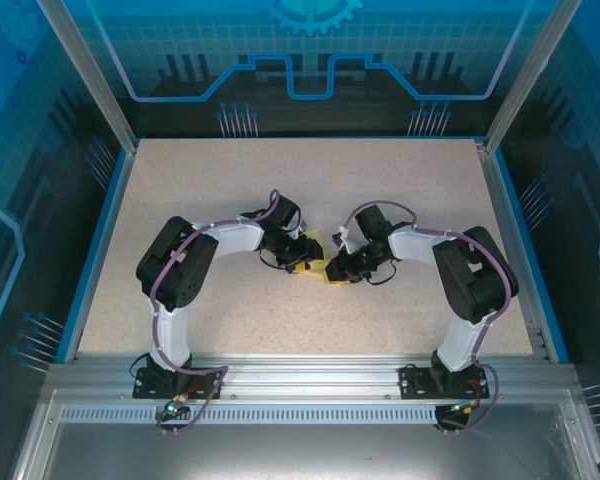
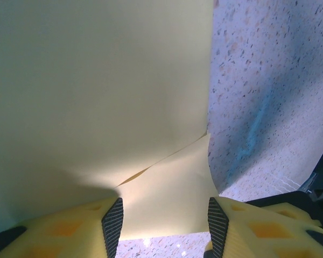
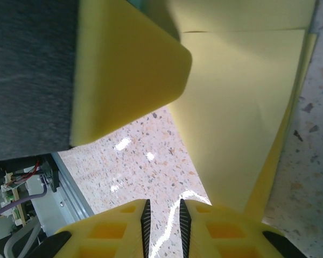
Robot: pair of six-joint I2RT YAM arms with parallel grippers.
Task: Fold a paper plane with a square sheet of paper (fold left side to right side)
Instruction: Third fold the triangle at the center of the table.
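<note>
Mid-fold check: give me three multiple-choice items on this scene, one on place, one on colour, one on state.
1. Where on the table is the sheet of paper? A) centre, between the left gripper and right gripper B) far edge C) near edge
2. Paper colour? A) white B) pale yellow C) blue
3. Paper state? A) crumpled ball B) torn apart C) folded, layers overlapping
Key: 1A, the grippers meet over it mid-table; 2B, seen in both wrist views; 3C, a layer edge crosses it.

A speckled beige tabletop (image 1: 400, 190) occupies the frame centre. Blue trim (image 1: 95, 250) borders its edges. A metal rail (image 1: 310, 375) spans the bottom. Blue-tinted panels (image 1: 310, 60) stand along the top.
</note>
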